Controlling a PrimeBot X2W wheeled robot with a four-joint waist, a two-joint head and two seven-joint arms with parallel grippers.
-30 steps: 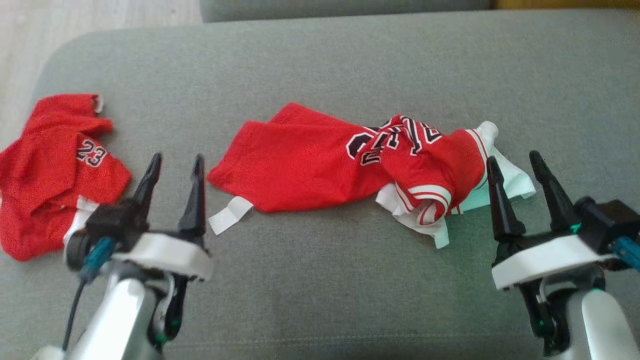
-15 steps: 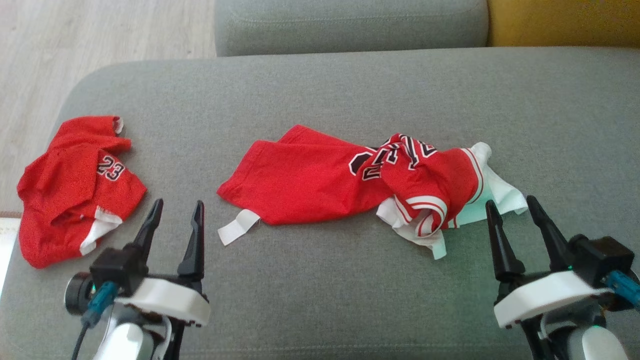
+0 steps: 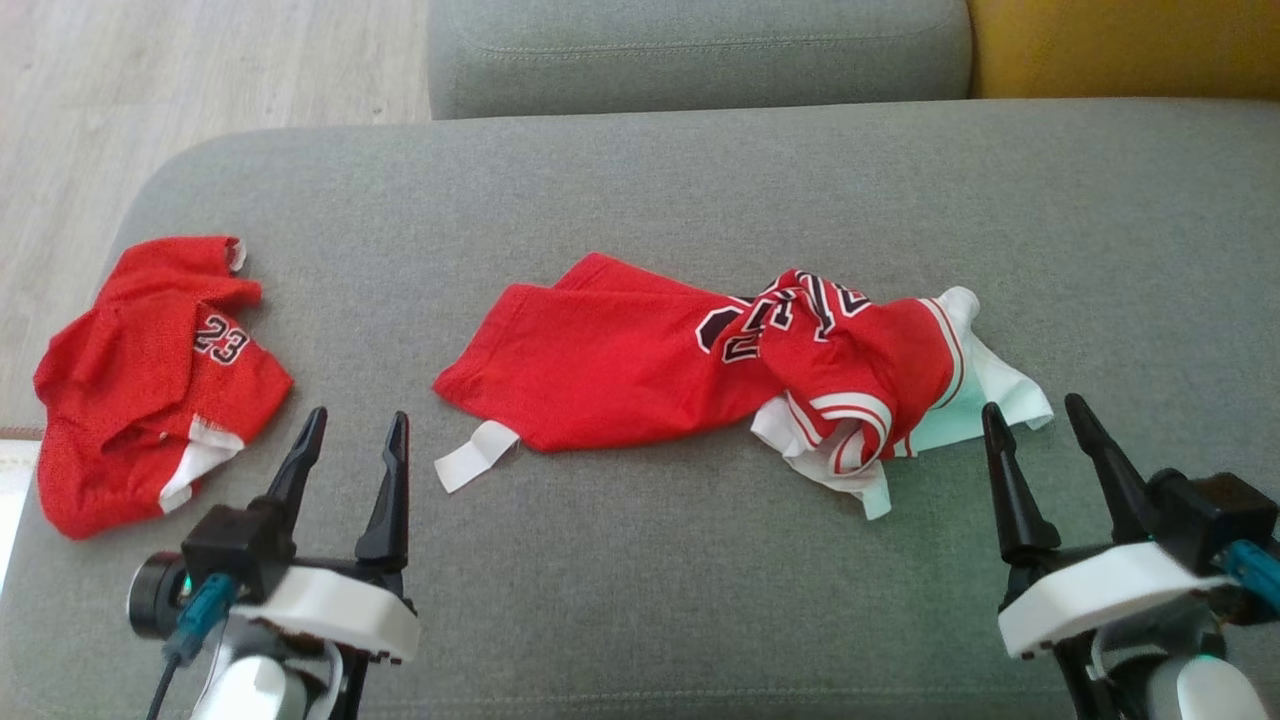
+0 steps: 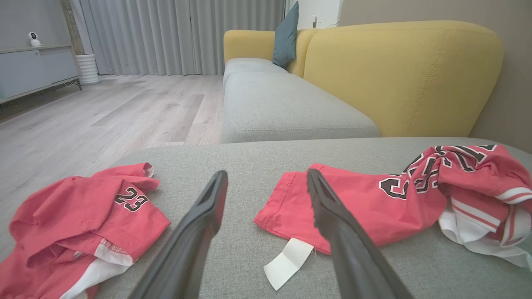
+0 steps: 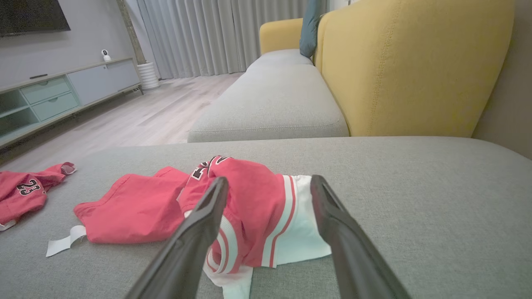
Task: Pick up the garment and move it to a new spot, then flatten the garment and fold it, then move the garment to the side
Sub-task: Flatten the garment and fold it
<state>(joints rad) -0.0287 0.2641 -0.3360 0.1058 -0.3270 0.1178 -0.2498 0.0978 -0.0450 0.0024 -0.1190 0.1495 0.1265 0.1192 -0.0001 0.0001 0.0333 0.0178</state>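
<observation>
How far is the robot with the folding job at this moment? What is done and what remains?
Done: nothing visible yet; the middle jersey lies bunched and twisted on the grey cushion. In hand: nothing; the left hand and right hand are open and empty, near it. Left: picking up, moving, flattening, folding, setting aside. The smaller red garment at the left is crumpled too.

A crumpled red jersey point(image 3: 740, 365) lay on the grey cushion point(image 3: 640, 180). Both the left gripper point(image 3: 355, 435) and the right gripper point(image 3: 1035, 420) hovered near it, spread and empty.
</observation>
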